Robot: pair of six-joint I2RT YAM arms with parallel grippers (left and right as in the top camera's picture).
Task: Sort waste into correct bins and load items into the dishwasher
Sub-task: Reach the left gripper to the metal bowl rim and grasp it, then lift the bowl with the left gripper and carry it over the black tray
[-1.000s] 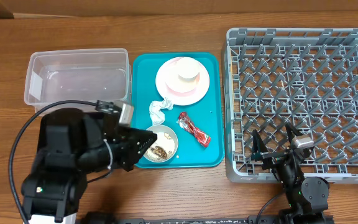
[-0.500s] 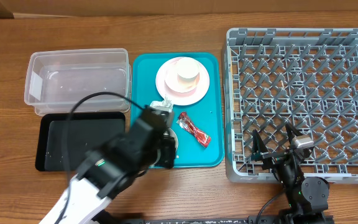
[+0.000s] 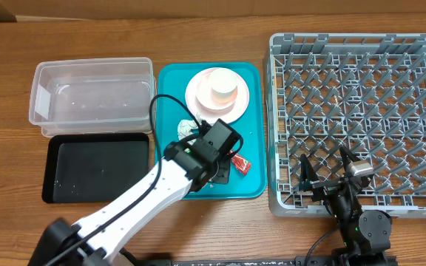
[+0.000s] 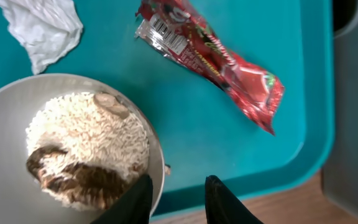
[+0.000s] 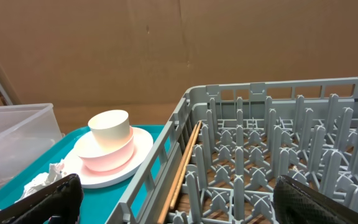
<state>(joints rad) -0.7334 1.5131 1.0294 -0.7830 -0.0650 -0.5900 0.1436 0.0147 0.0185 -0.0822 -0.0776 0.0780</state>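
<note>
Waste on teal flat tray (image 3: 170, 89): crumpled white tissue (image 4: 42, 28) towards the tray's left side; red snack wrapper (image 4: 211, 57) lying flat and apart from the tissue, set on a diagonal in the left wrist view; rice-like scraps (image 4: 86, 149), white with brown patches, heaped inside the bowl (image 4: 5, 124). Bowl upright on the tray near its front edge, close to the tissue and not touching it. Dishes: pale pink plate (image 3: 217, 103) at the tray's far end, white cup (image 3: 224, 87) upright in a pink bowl on its middle. Bins: clear tub (image 3: 91, 96) left of the teal tray; black tray (image 3: 95, 168) directly in front of the tub, whether their edges touch cannot be told. Dish rack (image 3: 361, 122) right of the teal tray, pegs upright, two thin wooden sticks (image 5: 182, 165) lying along its left wall. Left gripper (image 4: 178, 202) hovers low over the front part of the teal tray, its arm hiding the bowl from the overhead camera; claw slightly open, gripping nothing, one of the fingers (image 4: 135, 199) at the bowl's rim, contact not discernible, wrapper well ahead of the tips. Right gripper (image 5: 176, 193) low over the rack's front-left corner, claw spread wide, holding nothing, facing the plate and cup across the rack wall.
</note>
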